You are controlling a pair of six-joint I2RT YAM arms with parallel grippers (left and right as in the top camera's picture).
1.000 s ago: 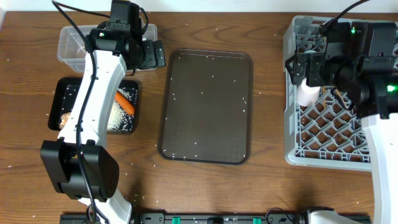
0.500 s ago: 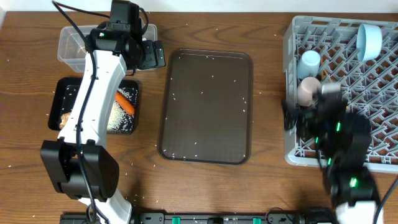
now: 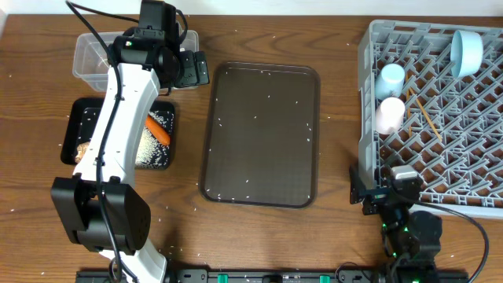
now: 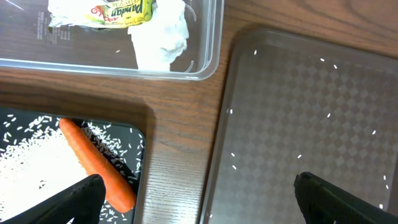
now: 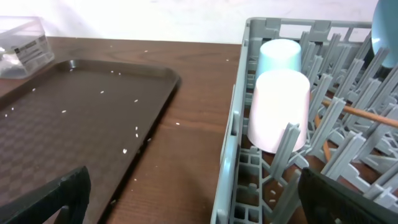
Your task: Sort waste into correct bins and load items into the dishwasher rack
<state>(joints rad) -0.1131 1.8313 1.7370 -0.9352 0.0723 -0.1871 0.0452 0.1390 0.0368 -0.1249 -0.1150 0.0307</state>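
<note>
The grey dishwasher rack [image 3: 440,169] at the right holds a light blue cup [image 3: 391,79], a pale pink cup [image 3: 389,115], a light blue dish [image 3: 467,52] and a chopstick [image 3: 425,115]. Low at the rack's near left corner, my right gripper [image 3: 373,190] is open and empty [image 5: 193,186], facing the pink cup [image 5: 280,109]. My left gripper [image 3: 195,69] is open and empty [image 4: 198,186] between the bins and the brown tray. The clear tub [image 4: 205,62] holds the wrapper [image 4: 118,11] and tissue [image 4: 158,37]. The black tray [image 3: 78,118] holds the carrot [image 4: 96,165], rice [image 4: 31,162] and a brown lump [image 3: 81,148].
A large brown serving tray [image 3: 262,134] lies in the middle with scattered rice grains on it. Loose grains also dot the wooden table [image 3: 338,94]. The left arm's white link [image 3: 118,118] stretches over the black tray.
The right arm has pulled back from above the rack to the table's near edge, with the pink cup left standing in the rack. The left arm has not moved.
</note>
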